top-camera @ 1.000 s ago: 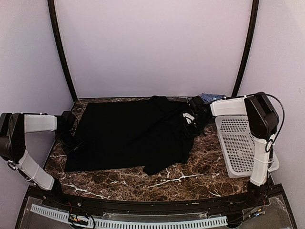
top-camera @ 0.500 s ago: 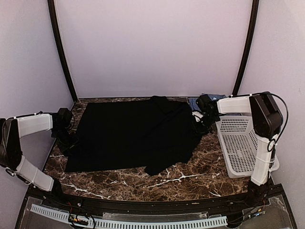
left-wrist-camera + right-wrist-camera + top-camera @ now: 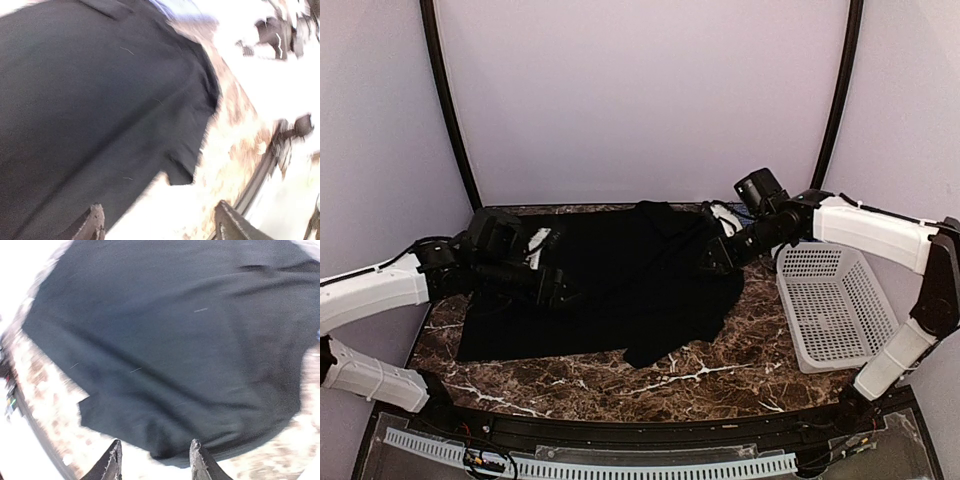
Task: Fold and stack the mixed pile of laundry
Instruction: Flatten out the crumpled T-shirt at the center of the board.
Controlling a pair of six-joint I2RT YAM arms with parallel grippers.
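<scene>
The large black garment (image 3: 620, 275) lies spread flat on the marble table, with one sleeve corner (image 3: 182, 172) pointing at the front edge. My left gripper (image 3: 555, 287) hovers over its left part; its jaws (image 3: 160, 227) stand wide apart with nothing between them. My right gripper (image 3: 712, 258) hangs over the garment's right side, open and empty (image 3: 155, 462), above the dark hem (image 3: 190, 440). A pale blue blurred patch, probably the checked shirt (image 3: 172, 7), shows beyond the garment's far edge. In the top view the right arm hides that shirt.
A white perforated basket (image 3: 832, 312) stands at the right edge of the table. Bare marble (image 3: 720, 375) runs along the front between the garment and the black rail. Pale walls close the back and sides.
The left arm has swung inward from the table's side and the right has risen; both now hover over the black garment. Both sets of jaws have opened wider. The garment lies as before.
</scene>
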